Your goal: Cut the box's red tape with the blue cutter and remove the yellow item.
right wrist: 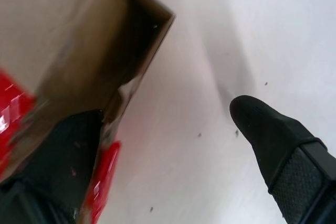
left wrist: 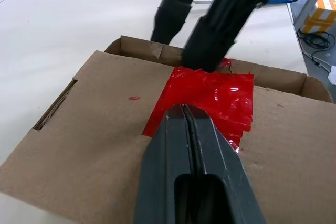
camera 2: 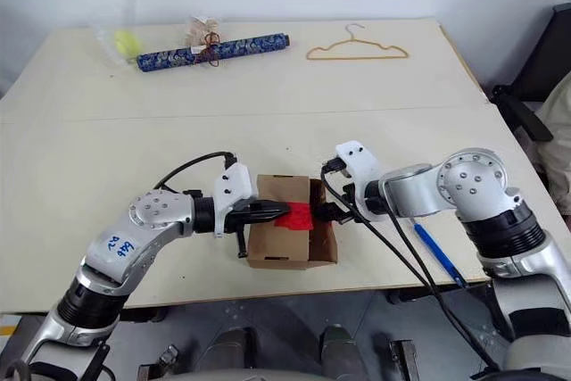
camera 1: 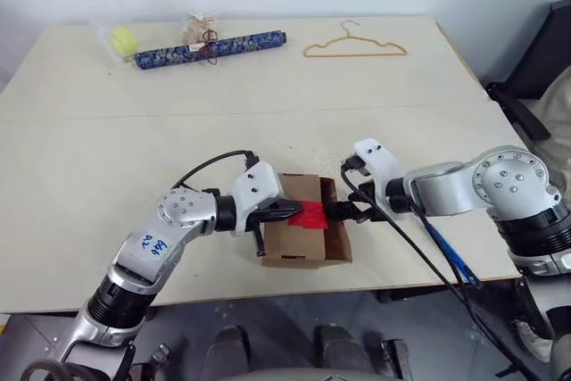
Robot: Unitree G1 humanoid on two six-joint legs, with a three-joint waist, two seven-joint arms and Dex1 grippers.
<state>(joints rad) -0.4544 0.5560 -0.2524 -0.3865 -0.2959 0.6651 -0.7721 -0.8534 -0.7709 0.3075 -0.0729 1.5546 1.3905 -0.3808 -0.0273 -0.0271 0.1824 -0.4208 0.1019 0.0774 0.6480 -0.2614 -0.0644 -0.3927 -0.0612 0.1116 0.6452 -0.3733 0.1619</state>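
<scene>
The box (camera 1: 299, 243) is a small brown carton near the table's front edge, with the red tape (camera 1: 310, 214) across its top flaps. My left gripper (camera 1: 290, 211) is shut and lies on the box top, its tips (left wrist: 184, 111) at the tape's near edge. From the other side, my right gripper (camera 1: 343, 211) stands open at the box's right rim. One of its fingers (left wrist: 218, 30) touches the tape, the other (right wrist: 273, 140) hangs over the table beside the box. The blue cutter (camera 2: 437, 254) lies on the table to the right, under my right forearm. The yellow item is in view.
At the table's far side lie a tan wire hanger (camera 1: 355, 46), a long dark blue patterned roll (camera 1: 210, 49), a yellow-green ball in clear wrap (camera 1: 122, 39) and a small wrapped packet (camera 1: 201, 28). A dark chair (camera 1: 544, 69) stands off the right edge.
</scene>
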